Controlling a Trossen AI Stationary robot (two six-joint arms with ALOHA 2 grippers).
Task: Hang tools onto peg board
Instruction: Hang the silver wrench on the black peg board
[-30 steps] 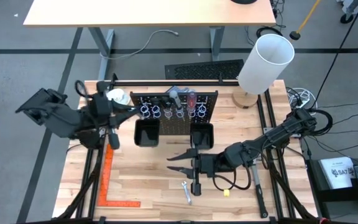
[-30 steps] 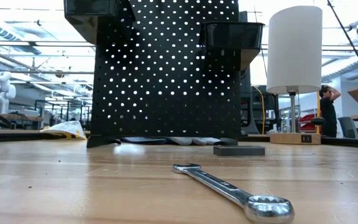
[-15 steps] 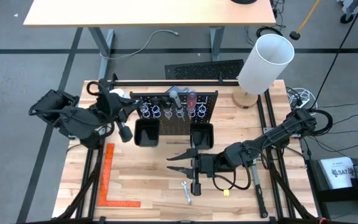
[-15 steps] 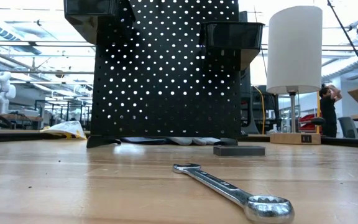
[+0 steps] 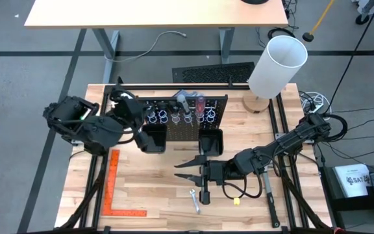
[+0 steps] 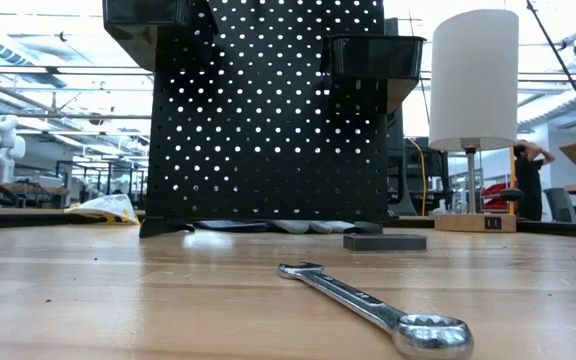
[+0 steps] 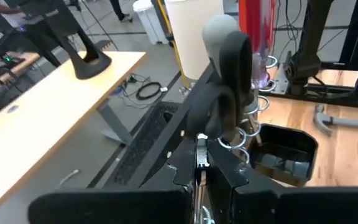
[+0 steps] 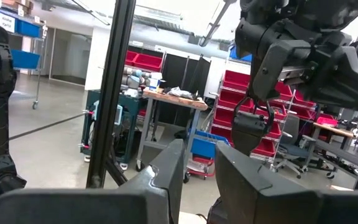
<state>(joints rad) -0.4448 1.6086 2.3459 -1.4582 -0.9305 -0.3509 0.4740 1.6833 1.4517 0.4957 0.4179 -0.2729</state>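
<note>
The black peg board (image 5: 182, 129) stands upright at the table's far middle, with silvery ring holders (image 5: 174, 117) and two black bins (image 5: 153, 139). A grey-handled tool (image 7: 219, 28) and a red-handled screwdriver (image 7: 253, 31) stick in the rings. My left gripper (image 5: 135, 121) is at the board's left end, shut on black-handled scissors (image 7: 224, 93). My right gripper (image 5: 186, 171) is open and empty in front of the board, fingers pointing toward the table's left. A silver wrench (image 5: 194, 200) lies flat on the table near it. My left gripper pinches the scissors by the silvery blade end (image 7: 201, 153) between its two fingers. The black handle loops (image 7: 225, 87) stick out ahead of the fingers toward the ring holders. The scissors are lifted clear of the table.
An orange L-shaped square (image 5: 114, 190) lies at the near left. A small yellow piece (image 5: 236, 201) lies right of the wrench. A white lamp (image 5: 276, 65) stands at the far right corner. A small dark block (image 6: 384, 241) lies in front of the board.
My left gripper has moved slightly lower with the scissors by the peg board's left end, turning as it went. My right arm and the wrench have kept still.
</note>
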